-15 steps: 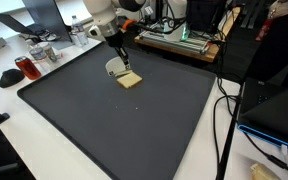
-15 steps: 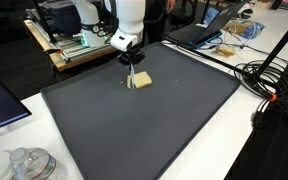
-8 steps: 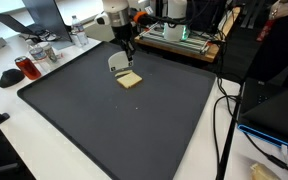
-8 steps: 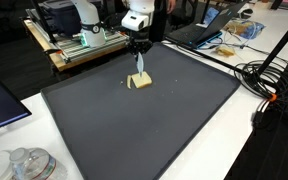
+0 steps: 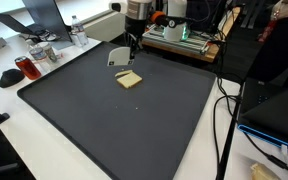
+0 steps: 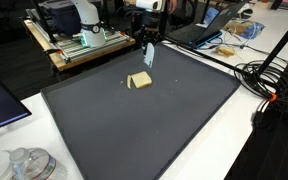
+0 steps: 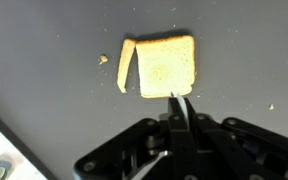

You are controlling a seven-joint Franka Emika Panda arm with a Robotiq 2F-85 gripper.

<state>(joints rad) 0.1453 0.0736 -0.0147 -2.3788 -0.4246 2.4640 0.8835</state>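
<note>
A square slice of toast [image 7: 167, 66] lies flat on the black mat [image 7: 244, 50]. A thin strip of crust [image 7: 124, 65] lies beside it, and a crumb [image 7: 103, 59] is nearby. The toast also shows in both exterior views [image 5: 130, 79] [image 6: 139, 80]. My gripper [image 7: 181, 115] is shut on a thin, flat, pale blade-like tool [image 7: 182, 103], seen edge-on between the fingers. In the exterior views the gripper [image 5: 134, 44] [image 6: 146, 42] hangs well above the mat, behind the toast. The tool [image 5: 122, 58] [image 6: 148, 57] dangles below it, clear of the toast.
The black mat [image 5: 114, 120] covers a white table. A red object [image 5: 28, 68] and jars stand off one side of the mat. A board with electronics [image 5: 179, 40] lies behind the mat, and cables [image 5: 224, 110] run along its edge. A laptop and bags [image 6: 229, 32] are beyond it.
The gripper has risen from the toast and moved toward the mat's far edge, carrying the flat tool with it. The toast and crust strip have stayed in place.
</note>
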